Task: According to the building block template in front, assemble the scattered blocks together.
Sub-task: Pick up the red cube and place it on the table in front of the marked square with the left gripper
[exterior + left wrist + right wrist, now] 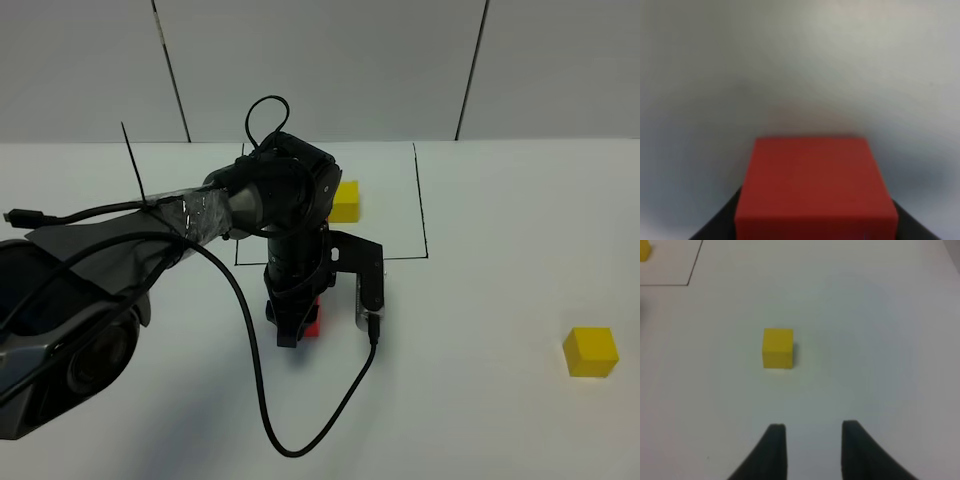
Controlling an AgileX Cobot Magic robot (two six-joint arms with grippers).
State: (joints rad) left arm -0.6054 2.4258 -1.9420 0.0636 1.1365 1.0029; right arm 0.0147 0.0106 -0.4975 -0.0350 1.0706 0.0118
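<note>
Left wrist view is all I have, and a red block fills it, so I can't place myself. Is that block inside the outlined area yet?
Observer: No, the red block is just outside the black outline, on its near side.
Operator: Anything inside it?
Observer: One yellow block.
Operator: Any others?
Observer: A second yellow block lies far right, ahead of the open right gripper.

Left arm [285, 215] leans across the near edge of the outlined rectangle [421, 200]. Left gripper [300, 326] is clamped on the red block [812, 185] just outside that edge; cable [262, 400] loops further out. Inner yellow block [345, 200] sits inside the rectangle, beside the arm. Right of the rectangle: bare table [480, 300], then lone yellow block [590, 351], with a clear run from it to the right gripper [812, 426].
</note>
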